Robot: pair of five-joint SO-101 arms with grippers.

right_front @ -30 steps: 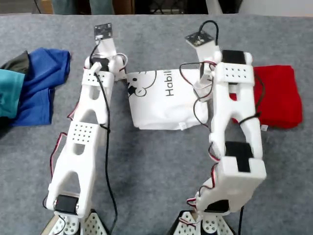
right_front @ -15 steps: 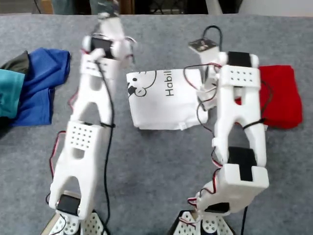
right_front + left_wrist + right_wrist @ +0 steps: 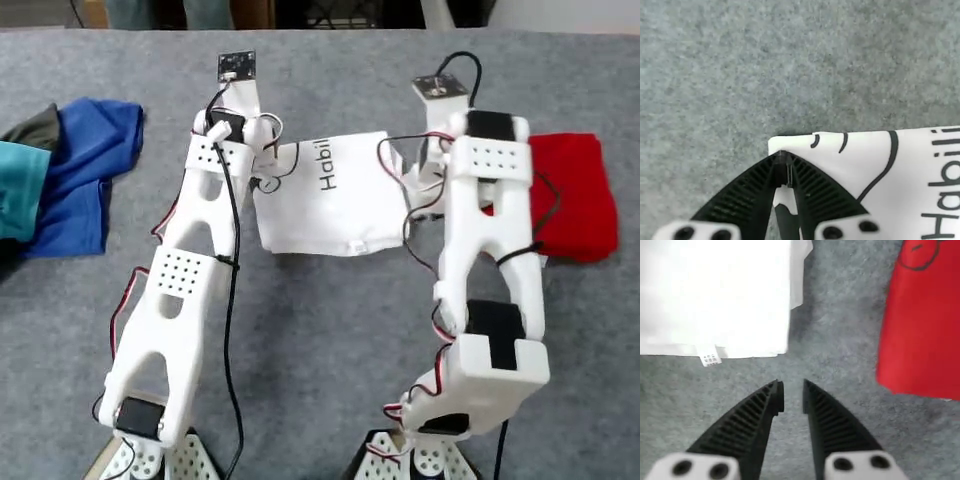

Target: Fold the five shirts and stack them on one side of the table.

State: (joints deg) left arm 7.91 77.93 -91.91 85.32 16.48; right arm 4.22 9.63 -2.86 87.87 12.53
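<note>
At upper centre of the high view lies the folded white shirt (image 3: 335,210), its corner pressed by the closed left end effector (image 3: 785,165). Right end effector (image 3: 792,387), slightly parted, holds nothing. Pushing on that thin corner may slip or unfold it.

Light's soft and even, looks like it comes from overhead. In the high view the arms throw only faint shadows on the table (image 3: 320,350). The white shirt (image 3: 715,290) is almost blown out in the right wrist view, with a darker shadow strip on the table beside its edge.
</note>
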